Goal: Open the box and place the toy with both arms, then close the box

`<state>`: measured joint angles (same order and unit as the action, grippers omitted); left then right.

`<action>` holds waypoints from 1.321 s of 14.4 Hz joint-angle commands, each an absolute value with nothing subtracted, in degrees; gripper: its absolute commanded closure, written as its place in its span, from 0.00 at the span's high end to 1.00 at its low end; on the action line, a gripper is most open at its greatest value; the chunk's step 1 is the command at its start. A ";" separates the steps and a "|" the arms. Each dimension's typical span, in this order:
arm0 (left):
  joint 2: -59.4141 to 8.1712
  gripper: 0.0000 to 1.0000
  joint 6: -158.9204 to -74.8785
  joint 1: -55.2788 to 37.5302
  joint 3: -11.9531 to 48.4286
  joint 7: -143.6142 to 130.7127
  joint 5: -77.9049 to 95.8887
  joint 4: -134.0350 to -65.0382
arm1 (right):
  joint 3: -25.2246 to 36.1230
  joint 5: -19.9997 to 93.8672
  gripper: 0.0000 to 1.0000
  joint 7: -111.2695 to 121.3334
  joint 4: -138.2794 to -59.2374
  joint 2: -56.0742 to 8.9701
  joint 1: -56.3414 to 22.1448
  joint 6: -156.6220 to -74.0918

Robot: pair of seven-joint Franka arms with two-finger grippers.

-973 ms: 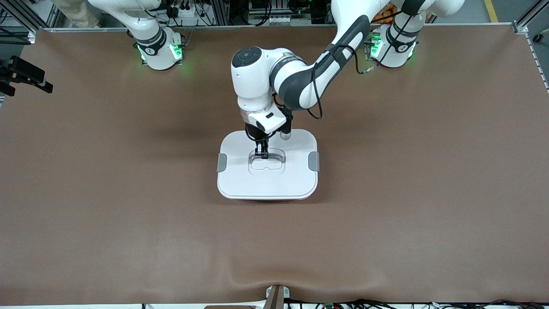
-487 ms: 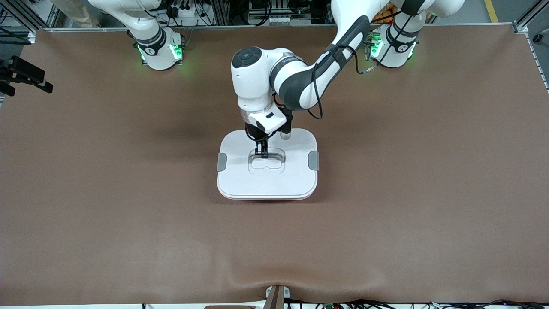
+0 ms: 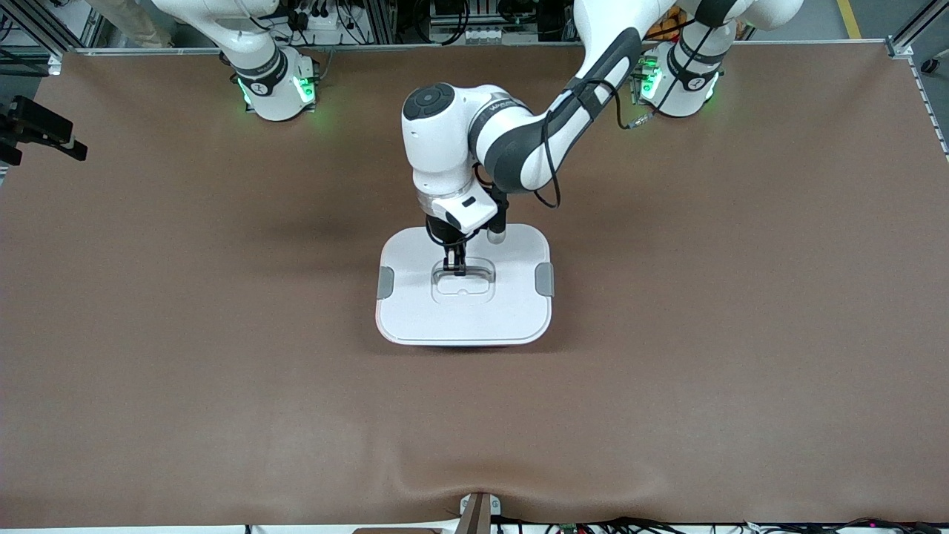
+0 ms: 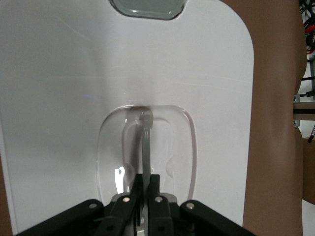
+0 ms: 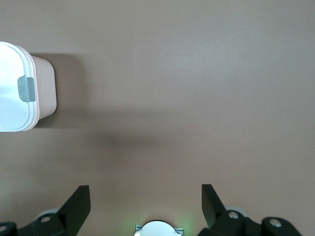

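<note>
The box (image 3: 415, 311) stands mid-table with its white lid (image 3: 511, 311) on top; its pink wall (image 5: 45, 91) shows in the right wrist view. My left gripper (image 3: 454, 268) reaches down into the lid's recessed centre and is shut on the thin upright grey handle (image 4: 146, 142); in the left wrist view the left gripper (image 4: 146, 181) pinches that handle between its fingers. The right gripper (image 5: 145, 201) is open and holds nothing, high over bare table near its own base; it shows at the edge of the front view (image 3: 37, 137). The toy is out of view.
Grey clips (image 3: 385, 282) (image 3: 544, 279) sit on the lid's two short sides. Brown table mat (image 3: 704, 334) lies all around the box. The green-lit arm bases (image 3: 278, 85) (image 3: 678, 81) stand along the table edge farthest from the front camera.
The left gripper and the lid have barely moved. The right gripper has barely moved.
</note>
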<state>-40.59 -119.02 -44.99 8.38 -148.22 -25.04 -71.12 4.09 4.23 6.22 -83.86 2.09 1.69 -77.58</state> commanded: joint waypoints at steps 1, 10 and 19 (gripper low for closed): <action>-40.78 0.00 -119.09 -45.53 8.00 -147.83 -24.35 -70.75 | 3.87 3.69 1.00 6.50 -82.53 1.50 1.93 -76.64; -41.04 0.00 -121.03 -45.26 8.00 -148.27 -24.17 -70.93 | 3.87 3.69 1.00 6.15 -82.97 0.88 1.76 -76.55; -41.31 0.00 -121.03 -45.18 8.00 -148.45 -23.30 -71.10 | 3.87 0.98 1.00 6.07 -82.88 -0.18 1.68 -74.70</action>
